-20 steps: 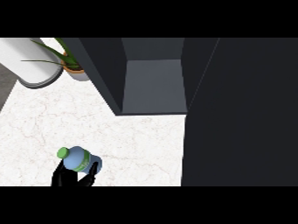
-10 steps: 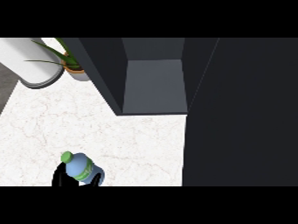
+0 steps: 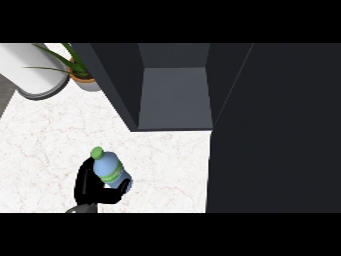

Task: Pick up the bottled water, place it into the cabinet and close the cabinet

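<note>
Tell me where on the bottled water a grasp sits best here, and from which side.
Around the mid-body, at the green label, coming from the left. The bottled water stands tilted, green cap up and leftward, leaving its round barrel exposed. The left hand already wraps it there, keeping the cabinet side free for placing.

The single head view looked steeply down from above the white marble counter [image 3: 47,140], close enough that only one black hand [image 3: 92,187] entered at 7 o'clock, with the open dark cabinet [image 3: 177,95] toward 12 and a potted plant [image 3: 77,70] at 11 o'clock.
</note>
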You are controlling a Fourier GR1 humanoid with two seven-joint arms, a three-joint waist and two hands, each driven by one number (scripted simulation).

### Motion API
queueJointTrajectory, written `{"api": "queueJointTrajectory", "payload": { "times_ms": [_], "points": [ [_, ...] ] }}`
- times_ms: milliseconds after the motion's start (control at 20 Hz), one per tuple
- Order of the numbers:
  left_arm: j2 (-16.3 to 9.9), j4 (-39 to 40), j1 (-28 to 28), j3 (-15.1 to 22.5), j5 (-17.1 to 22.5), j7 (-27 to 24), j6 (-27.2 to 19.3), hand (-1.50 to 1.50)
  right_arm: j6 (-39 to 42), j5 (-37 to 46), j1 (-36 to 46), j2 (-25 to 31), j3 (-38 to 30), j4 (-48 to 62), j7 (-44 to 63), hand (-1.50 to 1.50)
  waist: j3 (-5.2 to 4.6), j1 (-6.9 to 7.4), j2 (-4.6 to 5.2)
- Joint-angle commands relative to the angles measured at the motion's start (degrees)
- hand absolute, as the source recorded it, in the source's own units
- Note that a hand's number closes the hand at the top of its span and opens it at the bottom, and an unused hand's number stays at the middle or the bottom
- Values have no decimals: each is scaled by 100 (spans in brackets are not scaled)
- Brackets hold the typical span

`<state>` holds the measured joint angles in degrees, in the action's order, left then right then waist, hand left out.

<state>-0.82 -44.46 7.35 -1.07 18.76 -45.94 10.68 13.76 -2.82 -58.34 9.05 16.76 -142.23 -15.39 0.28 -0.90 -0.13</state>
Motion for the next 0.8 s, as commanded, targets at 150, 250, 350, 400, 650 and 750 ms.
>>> {"api": "queueJointTrajectory", "payload": {
  "times_ms": [150,250,350,400,650,750],
  "points": [
    [80,-506,503,548,431,820,-421,150,-53,-205,-80,-57,117,-351,201,-150,-28,24,-2],
    [81,-1129,200,898,486,1094,-603,150,-4,-671,211,71,-330,-397,422,-150,-23,86,0],
    [81,-769,556,907,606,972,-879,150,110,-493,-302,13,-132,-516,2,-150,-29,-17,-4],
    [81,-1200,484,1279,761,1218,-1055,150,113,-670,-145,142,-343,-620,345,-150,-27,27,-1],
    [77,-1345,1086,1421,392,1453,-1863,150,51,-239,-339,-66,106,-662,261,-150,-29,-14,-11],
    [82,-1568,1280,1747,420,1609,-2448,150,91,-272,-33,-110,-82,-117,-4,-150,-26,-1,-7]
  ]
}}
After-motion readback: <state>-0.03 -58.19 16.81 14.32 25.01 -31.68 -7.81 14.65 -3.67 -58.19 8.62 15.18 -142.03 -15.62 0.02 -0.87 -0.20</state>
